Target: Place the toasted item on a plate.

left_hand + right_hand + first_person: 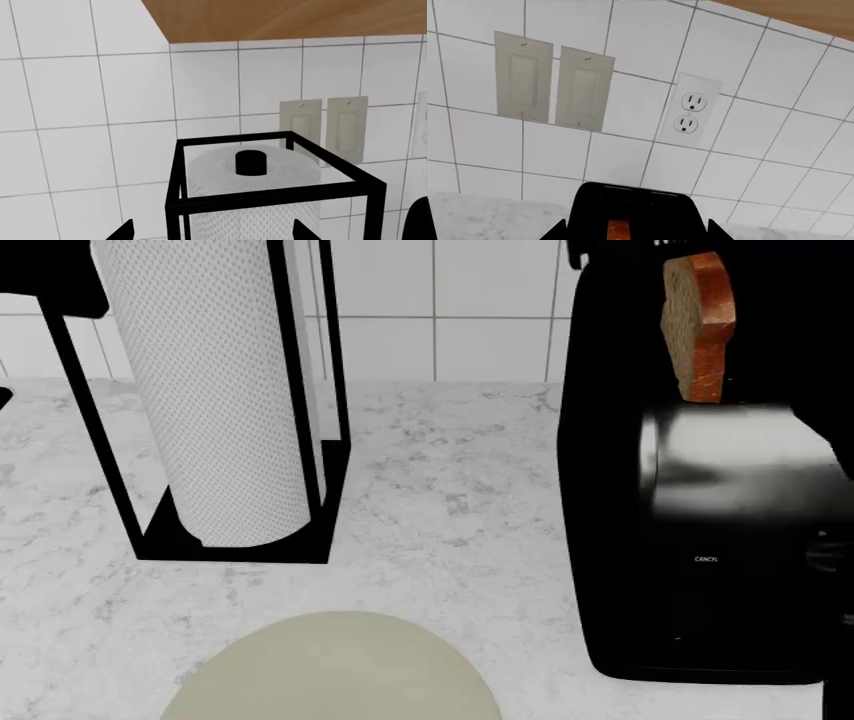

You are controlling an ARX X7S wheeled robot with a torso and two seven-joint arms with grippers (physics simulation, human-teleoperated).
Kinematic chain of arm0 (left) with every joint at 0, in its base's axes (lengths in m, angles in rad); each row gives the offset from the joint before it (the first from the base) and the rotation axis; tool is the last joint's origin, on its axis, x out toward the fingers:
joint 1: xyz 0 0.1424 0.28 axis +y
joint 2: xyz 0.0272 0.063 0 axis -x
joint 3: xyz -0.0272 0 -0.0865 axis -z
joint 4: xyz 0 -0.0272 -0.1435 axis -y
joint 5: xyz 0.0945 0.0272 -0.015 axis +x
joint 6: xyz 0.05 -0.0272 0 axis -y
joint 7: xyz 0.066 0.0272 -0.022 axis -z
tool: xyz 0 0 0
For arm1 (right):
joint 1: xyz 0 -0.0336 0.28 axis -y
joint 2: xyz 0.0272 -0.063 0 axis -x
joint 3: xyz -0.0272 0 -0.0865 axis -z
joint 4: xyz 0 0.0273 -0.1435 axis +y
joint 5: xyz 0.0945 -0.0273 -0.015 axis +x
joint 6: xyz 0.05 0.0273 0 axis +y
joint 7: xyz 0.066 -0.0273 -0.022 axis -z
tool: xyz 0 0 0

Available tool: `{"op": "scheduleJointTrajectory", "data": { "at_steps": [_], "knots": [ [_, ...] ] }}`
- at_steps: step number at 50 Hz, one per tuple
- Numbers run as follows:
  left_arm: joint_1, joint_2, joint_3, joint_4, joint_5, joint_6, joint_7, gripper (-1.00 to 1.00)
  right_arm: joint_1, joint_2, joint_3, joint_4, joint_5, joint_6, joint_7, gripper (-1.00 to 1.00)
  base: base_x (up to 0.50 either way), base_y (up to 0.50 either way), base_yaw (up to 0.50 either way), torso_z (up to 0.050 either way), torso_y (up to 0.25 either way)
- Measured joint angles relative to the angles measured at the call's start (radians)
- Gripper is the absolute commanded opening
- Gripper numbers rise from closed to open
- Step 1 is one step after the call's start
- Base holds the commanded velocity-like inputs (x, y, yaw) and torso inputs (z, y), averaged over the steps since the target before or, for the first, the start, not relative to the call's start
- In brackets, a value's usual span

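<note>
The toasted slice of bread (697, 325) stands upright in the slot of a black toaster (707, 540) at the right of the counter, its orange-brown crust showing. In the right wrist view the crust (620, 230) shows in the toaster's top. My right gripper (637, 236) is open, its fingertips (557, 232) wide apart on either side of the toaster's top and not touching the slice. The cream-beige plate (334, 675) lies at the counter's front edge, left of the toaster. My left gripper (213, 236) is open and empty, facing the paper towel stand.
A paper towel roll (220, 390) in a black wire-frame stand (267, 192) stands at the back left of the marble counter (454, 500). A white tiled wall with light switches (554, 82) and an outlet (687, 112) is behind. A wooden cabinet (287, 17) hangs above.
</note>
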Motion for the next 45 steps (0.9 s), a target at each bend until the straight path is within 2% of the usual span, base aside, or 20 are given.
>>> {"op": "scheduleJointTrajectory", "data": {
  "at_steps": [14,29,45],
  "knots": [
    [0.012,0.001,-0.001,0.005,-0.007,0.0,-0.009,1.0,0.072,0.025,-0.104,0.186,0.143,-0.02,0.066,1.0,0.0,0.0,0.0,0.0,0.0],
    [0.025,-0.003,0.005,-0.012,-0.007,0.019,-0.011,1.0,0.06,0.015,-0.187,0.334,0.147,-0.13,0.037,1.0,0.0,0.0,0.0,0.0,0.0],
    [0.031,-0.005,0.005,-0.014,-0.015,0.021,-0.017,1.0,0.041,0.011,-0.211,0.393,0.131,-0.193,0.024,1.0,0.0,0.0,0.0,0.0,0.0]
  ]
}}
